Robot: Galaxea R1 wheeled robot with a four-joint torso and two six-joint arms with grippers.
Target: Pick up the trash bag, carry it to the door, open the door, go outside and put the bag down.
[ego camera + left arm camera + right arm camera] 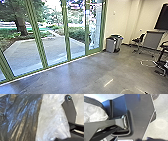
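Left wrist view: there gleamed the shiny black plastic trash bag (23, 119) | crumpled whitish plastic (50, 119) right beside it | both grips: couldn't tell

Wrinkled plastic bag (23, 116) (rather glossy)

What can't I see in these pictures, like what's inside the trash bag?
- Inside the trash bag: its dark plastic hides it, left wrist view.
- Where the bag ends: cut off by the edge, left wrist view.
- Inside the gray bin: its side hides it, head view.
- The rest of the dark wall panel: cut off by the edge, head view.
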